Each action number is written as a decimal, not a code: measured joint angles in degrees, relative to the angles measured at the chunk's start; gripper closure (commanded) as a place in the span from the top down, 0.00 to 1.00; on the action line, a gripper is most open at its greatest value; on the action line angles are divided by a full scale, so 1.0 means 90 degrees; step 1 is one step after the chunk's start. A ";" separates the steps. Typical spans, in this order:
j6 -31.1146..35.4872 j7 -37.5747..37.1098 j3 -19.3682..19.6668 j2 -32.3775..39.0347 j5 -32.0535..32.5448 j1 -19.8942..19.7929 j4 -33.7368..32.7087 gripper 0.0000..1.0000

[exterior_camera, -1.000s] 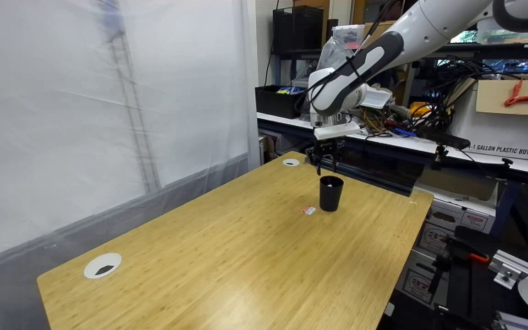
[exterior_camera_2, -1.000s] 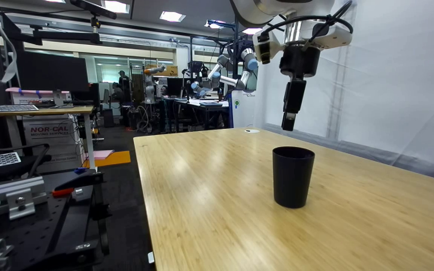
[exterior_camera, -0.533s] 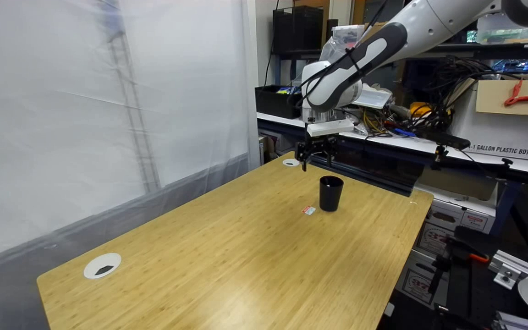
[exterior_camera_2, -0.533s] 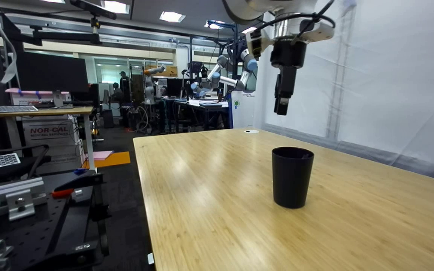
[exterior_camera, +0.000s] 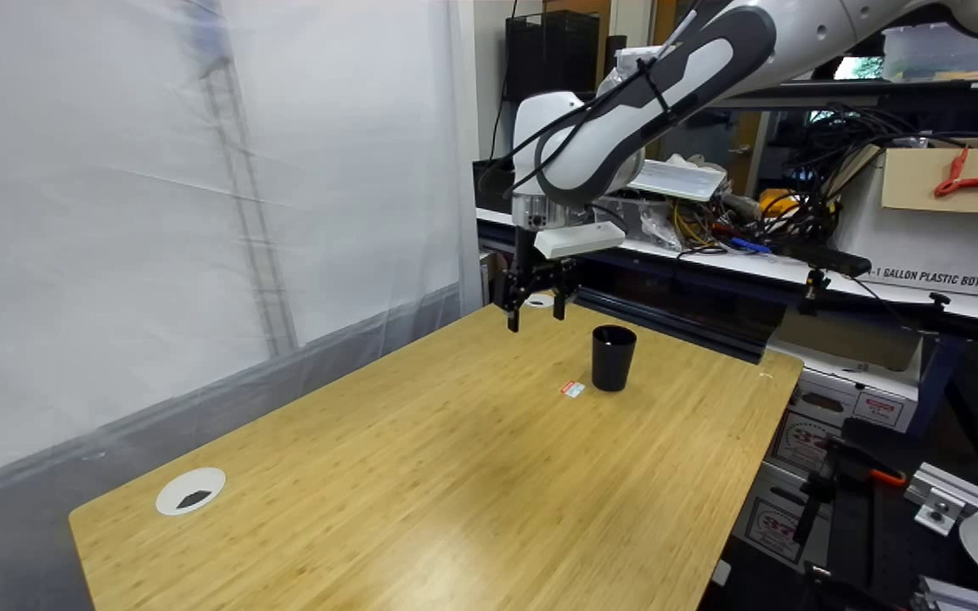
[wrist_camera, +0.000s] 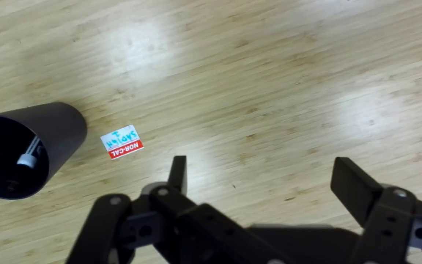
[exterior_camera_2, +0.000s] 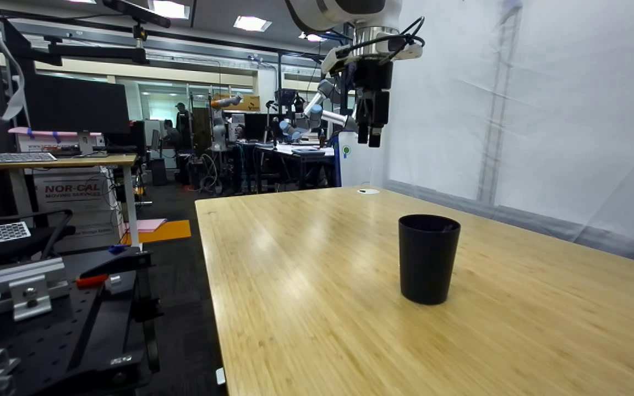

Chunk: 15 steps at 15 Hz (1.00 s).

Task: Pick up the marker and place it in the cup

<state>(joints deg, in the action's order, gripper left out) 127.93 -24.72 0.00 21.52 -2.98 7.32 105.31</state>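
Wrist view: the marker (wrist_camera: pixel 27 160) is inside the cup (wrist_camera: pixel 62 126); a red-and-white label (wrist_camera: pixel 122 142) lies just beside the cup; the gripper (wrist_camera: pixel 260 174), apart from it, is released, spread wide. In an exterior view, the gripper (exterior_camera: pixel 536 319) hangs picture-left of the cup (exterior_camera: pixel 613 361). In an exterior view, the gripper (exterior_camera_2: pixel 368 137) hangs higher than the upright cup (exterior_camera_2: pixel 427 261).

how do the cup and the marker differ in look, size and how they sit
Size: the cup is wide and hollow; the marker is much thinner.
Look: the cup is plain black; the marker shows both white and dark parts.
Pose: the cup stands upright on the table; the marker sits at a slant inside it.
Shared: both have dark surfaces, and the open tool holds neither.
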 measured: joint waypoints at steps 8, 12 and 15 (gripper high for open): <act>0.0022 0.0366 -0.0013 -0.0025 -0.0018 -0.0034 0.0090 1.00; 0.0024 0.0368 -0.0013 -0.0026 -0.0018 -0.0034 0.0092 1.00; 0.0025 0.0369 -0.0014 -0.0026 -0.0018 -0.0034 0.0092 1.00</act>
<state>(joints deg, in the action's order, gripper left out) 128.16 -21.40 -0.12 21.29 -3.14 7.01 106.14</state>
